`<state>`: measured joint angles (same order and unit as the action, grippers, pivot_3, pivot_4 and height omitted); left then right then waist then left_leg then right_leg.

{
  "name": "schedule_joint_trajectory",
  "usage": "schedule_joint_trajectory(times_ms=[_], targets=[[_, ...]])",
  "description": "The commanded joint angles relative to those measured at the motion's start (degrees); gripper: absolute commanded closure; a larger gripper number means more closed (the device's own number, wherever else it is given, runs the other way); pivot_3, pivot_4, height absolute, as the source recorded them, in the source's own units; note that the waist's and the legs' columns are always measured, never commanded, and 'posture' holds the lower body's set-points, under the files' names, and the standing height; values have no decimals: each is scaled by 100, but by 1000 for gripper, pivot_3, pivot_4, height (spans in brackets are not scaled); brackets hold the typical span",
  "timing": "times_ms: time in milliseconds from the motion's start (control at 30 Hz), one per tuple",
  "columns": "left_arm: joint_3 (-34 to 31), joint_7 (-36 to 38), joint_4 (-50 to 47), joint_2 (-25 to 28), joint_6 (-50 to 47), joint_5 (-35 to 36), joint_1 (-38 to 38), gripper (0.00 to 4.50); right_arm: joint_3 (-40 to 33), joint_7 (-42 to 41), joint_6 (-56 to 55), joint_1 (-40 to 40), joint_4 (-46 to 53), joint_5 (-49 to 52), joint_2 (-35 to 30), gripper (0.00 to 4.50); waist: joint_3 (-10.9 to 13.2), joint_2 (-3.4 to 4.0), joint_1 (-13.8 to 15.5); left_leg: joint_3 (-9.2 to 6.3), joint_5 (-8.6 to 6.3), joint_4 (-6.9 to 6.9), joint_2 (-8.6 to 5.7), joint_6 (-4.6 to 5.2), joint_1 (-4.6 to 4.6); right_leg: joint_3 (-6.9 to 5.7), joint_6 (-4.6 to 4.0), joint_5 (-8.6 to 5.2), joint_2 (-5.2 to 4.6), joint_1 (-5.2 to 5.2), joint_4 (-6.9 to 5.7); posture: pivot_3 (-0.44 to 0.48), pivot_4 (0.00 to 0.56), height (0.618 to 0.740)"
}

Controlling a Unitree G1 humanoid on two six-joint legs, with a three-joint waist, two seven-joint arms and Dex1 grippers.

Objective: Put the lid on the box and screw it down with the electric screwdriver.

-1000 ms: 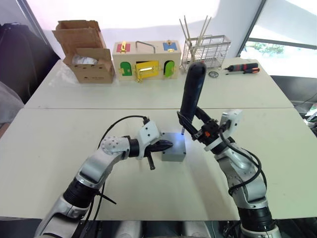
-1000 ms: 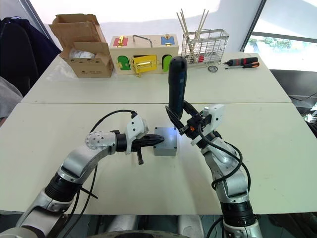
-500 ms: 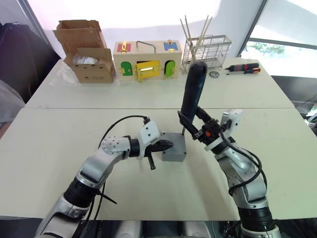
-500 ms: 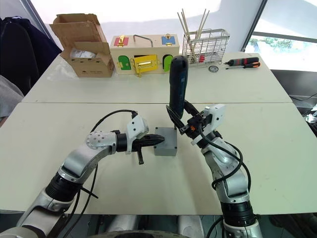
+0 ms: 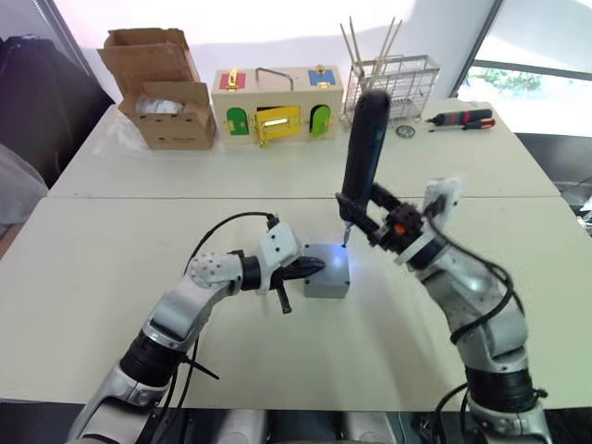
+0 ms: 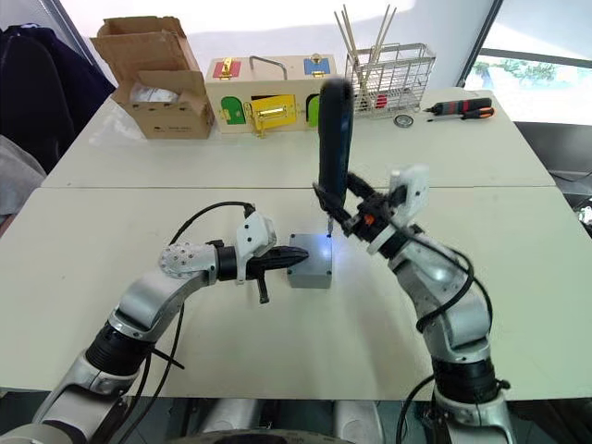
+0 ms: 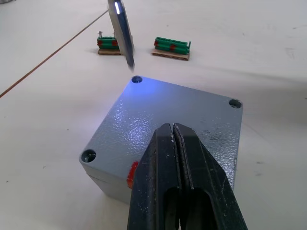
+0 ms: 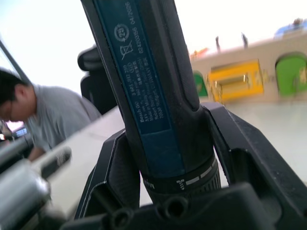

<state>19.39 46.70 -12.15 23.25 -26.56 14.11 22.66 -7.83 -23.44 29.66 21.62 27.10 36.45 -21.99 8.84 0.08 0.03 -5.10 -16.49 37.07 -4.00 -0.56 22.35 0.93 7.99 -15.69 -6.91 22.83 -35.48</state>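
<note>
In the left eye view, the box is seen near the middle of the near table, with the lid seated on top. The left gripper is laid over the lid from the left. The electric screwdriver is held nearly upright in the right gripper, its tip just above the lid's far right corner, where a bluish glow falls. On the far table are a cardboard carton, a wooden box with coloured doors, a wire basket and a red-and-black hand screwdriver.

The right eye view gives the same layout; the tool's bit is better separated from the lid there, with a small gap seemingly left between them.

In the left wrist view, the left gripper's fingers are pressed together with nothing between them, resting over the lid's near edge. Three corner screw holes are visible, and the bit hangs beside the lit one. A red patch shows at the box's edge by the fingers. Two green terminal strips lie beyond.

In the right wrist view, the fingers are clamped around the tool's black and blue body. A person in a grey shirt is seen behind.
</note>
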Motion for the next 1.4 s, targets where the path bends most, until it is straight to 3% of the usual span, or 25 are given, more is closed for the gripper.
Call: schedule_joint_trajectory(times_ms=[33, 167, 267, 333, 433, 567, 667, 867, 1067, 1400], targets=[[116, -109, 338, -24, -111, -196, -152, 4500, -587, 65, 453, 530, 442, 1034, -269, 2627, 1, 0, 43, 0, 0, -1, 0, -1, 4, -1, 3, 2, 0, 5, 0, 0, 150, 730], [-105, -228, 315, -208, -30, -33, -129, 4500, -721, 83, 853, 746, 311, 1400, -583, 2627, 3, -3, 70, 0, 0, -7, 1, 0, 8, -6, 2, 1, 0, 4, 12, 0, 150, 730], [-1152, -835, 331, -937, -263, 818, 340, 4500, -1057, 432, 1695, 855, -184, 1898, -978, 2627, 51, -10, 80, 2, 0, 2, -8, 2, 12, -5, 2, 2, -11, 3, 12, 0, 150, 730], [-1309, -657, 52, -908, -643, 1148, 564, 4500, -1399, 608, 2039, 1093, -561, 2160, -1345, 2627, 111, -44, 75, -1, 8, 19, -10, 7, 31, -7, -8, 10, -10, 15, 7, 0, 150, 730], [-1029, -232, -393, -568, -1011, 1314, 744, 4500, -1830, 665, 2433, 1419, -1095, 2439, -1940, 2627, 146, -9, 69, 4, 39, 33, -10, -13, 107, -5, 16, 54, -5, 91, 0, 0, 150, 730], [-625, 428, -994, -110, -1414, 1632, 1090, 4500, -1725, 413, 3410, 1523, -1908, 1963, -3496, 2627, 161, 11, 80, 21, 54, 17, -13, -38, 133, -5, 17, 53, -11, 118, 16, 0, 150, 730], [-259, 814, -1238, 141, -1418, 1608, 1199, 4500, -1539, -199, 4383, 1220, -2309, 1999, -4544, 2627, 160, 12, 64, 30, 53, 2, -7, -37, 151, -7, 18, 53, -9, 140, 25, 0, 150, 730], [171, 834, -1224, 55, -1256, 1390, 1241, 4500, -456, -860, 4281, 239, -2772, 749, -5773, 2627, 163, 14, 51, 50, 59, 35, -7, -23, 162, 0, 19, 54, -12, 151, 6, 0, 150, 730], [362, 582, -1107, -158, -973, 1085, 988, 4500, -509, -978, 5781, 472, -3489, 1022, -4982, 2627, 163, 16, 28, 55, 69, 43, -6, 8, 149, 11, 20, 82, -4, 144, -11, 0, 150, 730], [276, 258, -1149, -466, -1038, 1189, 817, 4500, -491, -834, 6119, 926, -4040, 435, -4462, 2627, 161, 28, 83, 47, 85, 73, -10, -21, 166, 11, 21, 82, -5, 153, -32, 0, 150, 730]])
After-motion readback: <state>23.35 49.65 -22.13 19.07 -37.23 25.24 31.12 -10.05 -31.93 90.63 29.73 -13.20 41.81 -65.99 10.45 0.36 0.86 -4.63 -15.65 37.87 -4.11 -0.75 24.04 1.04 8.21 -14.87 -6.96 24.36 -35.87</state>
